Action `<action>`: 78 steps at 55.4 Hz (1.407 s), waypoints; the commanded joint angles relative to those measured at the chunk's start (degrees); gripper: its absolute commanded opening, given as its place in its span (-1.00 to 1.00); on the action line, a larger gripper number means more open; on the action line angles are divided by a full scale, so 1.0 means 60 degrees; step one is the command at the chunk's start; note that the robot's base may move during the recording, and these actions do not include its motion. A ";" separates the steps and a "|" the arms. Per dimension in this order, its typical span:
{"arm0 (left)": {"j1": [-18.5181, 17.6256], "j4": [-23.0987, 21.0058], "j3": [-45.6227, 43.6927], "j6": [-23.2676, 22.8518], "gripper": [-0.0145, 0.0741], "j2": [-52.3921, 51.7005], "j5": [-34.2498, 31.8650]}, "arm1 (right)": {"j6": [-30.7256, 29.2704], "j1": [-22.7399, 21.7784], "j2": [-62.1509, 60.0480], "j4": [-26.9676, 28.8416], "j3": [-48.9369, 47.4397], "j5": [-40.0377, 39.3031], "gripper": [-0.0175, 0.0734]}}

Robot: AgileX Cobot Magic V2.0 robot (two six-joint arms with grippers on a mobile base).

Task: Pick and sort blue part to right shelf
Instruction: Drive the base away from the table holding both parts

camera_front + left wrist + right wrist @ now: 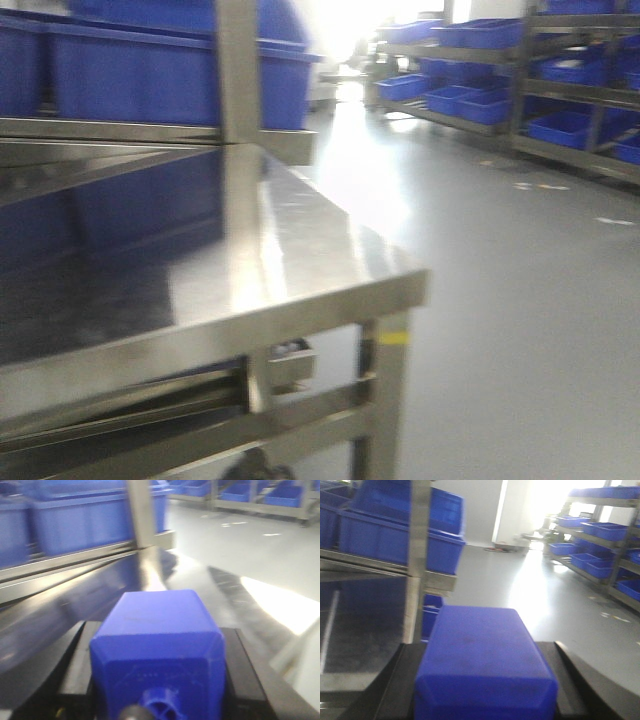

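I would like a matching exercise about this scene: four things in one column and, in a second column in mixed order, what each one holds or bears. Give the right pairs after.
Column one
1. left gripper
2. right gripper
3. table leg
4. far racks

Column two
a. blue bins
b. knobbed part, blue, with a round boss on its near face
c. yellow mark
d. plain part, blue, smooth on top

Pairs: 1-b, 2-d, 3-c, 4-a.
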 commanded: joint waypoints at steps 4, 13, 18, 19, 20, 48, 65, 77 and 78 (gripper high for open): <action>-0.0027 0.0135 -0.0279 -0.0026 -0.01 0.0124 -0.0799 | -0.0053 -0.0013 0.0172 -0.0249 -0.0247 -0.0883 -0.15; -0.0027 0.0135 -0.0279 -0.0026 -0.01 0.0124 -0.0799 | -0.0053 -0.0013 0.0172 -0.0249 -0.0247 -0.0883 -0.15; -0.0027 0.0135 -0.0279 -0.0026 -0.01 0.0124 -0.0799 | -0.0053 -0.0013 0.0172 -0.0249 -0.0247 -0.0891 -0.15; -0.0027 0.0135 -0.0279 -0.0026 -0.01 0.0124 -0.0799 | -0.0053 -0.0013 0.0172 -0.0249 -0.0247 -0.0891 -0.15; -0.0027 0.0135 -0.0279 -0.0026 -0.01 0.0124 -0.0799 | -0.0053 -0.0013 0.0172 -0.0249 -0.0247 -0.0891 -0.15; -0.0027 0.0135 -0.0279 -0.0026 -0.01 0.0124 -0.0799 | -0.0053 -0.0013 0.0172 -0.0249 -0.0247 -0.0891 -0.15; -0.0027 0.0135 -0.0279 -0.0026 -0.01 0.0124 -0.0799 | -0.0053 -0.0013 0.0172 -0.0249 -0.0247 -0.0891 -0.15; -0.0027 0.0135 -0.0279 -0.0026 -0.01 0.0124 -0.0799 | -0.0053 -0.0013 0.0172 -0.0249 -0.0247 -0.0891 -0.15; -0.0027 0.0135 -0.0279 -0.0026 -0.01 0.0124 -0.0799 | -0.0053 -0.0013 0.0172 -0.0249 -0.0247 -0.0891 -0.15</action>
